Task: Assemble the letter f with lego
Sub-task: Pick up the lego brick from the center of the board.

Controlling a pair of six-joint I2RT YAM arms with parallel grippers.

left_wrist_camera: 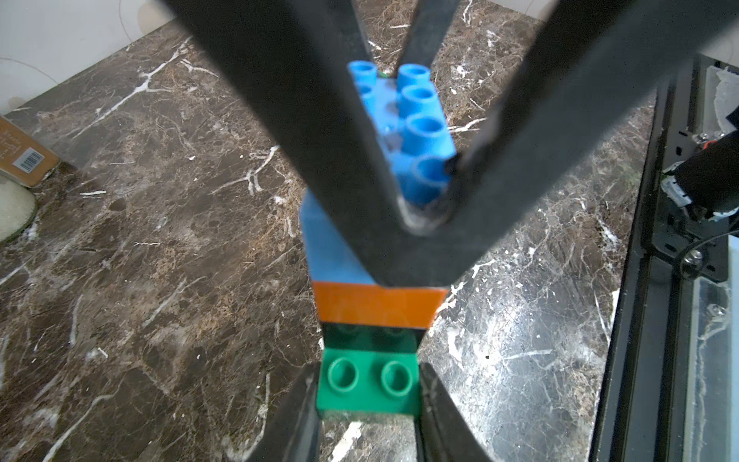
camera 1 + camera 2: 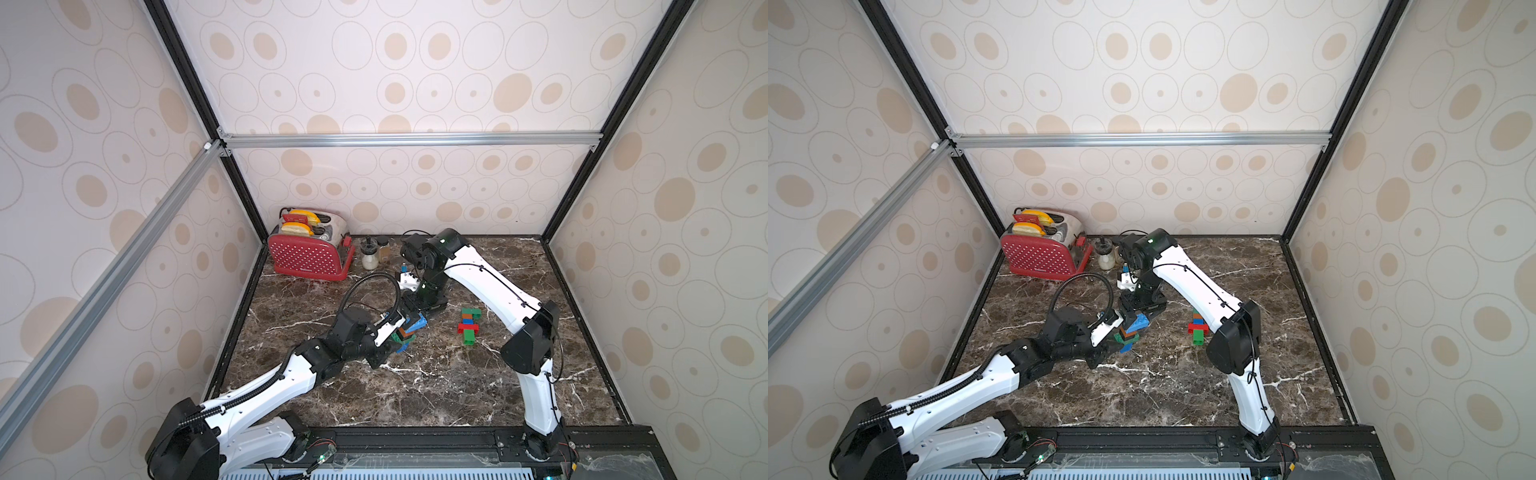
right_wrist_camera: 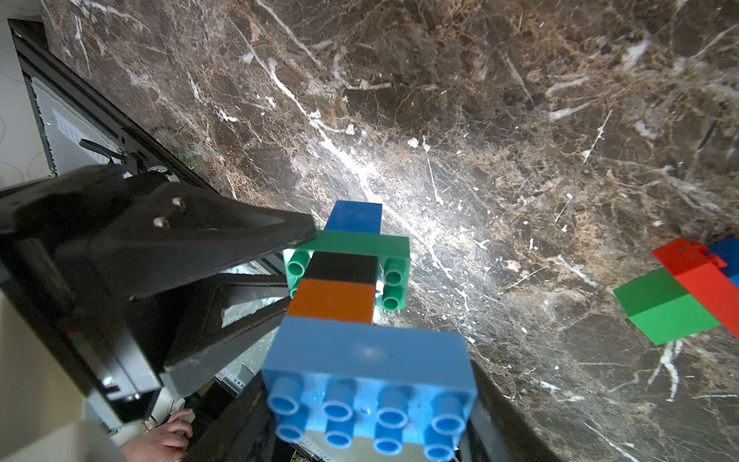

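Brown marble table (image 2: 415, 395) fills floor in both top views. Red dotted toaster (image 2: 307, 259) at 11 o'clock corner. Held brick stack (image 2: 409, 330) near table centre, between both claws: blue, orange, black, green, blue. Second brick stack (image 2: 468, 326) lies flat on table at its 3 o'clock, apart. Right claw (image 2: 411, 311) pinches long blue brick (image 3: 368, 360) at one end. Left claw (image 1: 370, 404) pinches green brick (image 1: 370, 384) near other end.

left fingers (image 1: 296, 420) tight on the green end of the lego stack (image 1: 376, 306), right fingers (image 1: 328, 160) on its blue end
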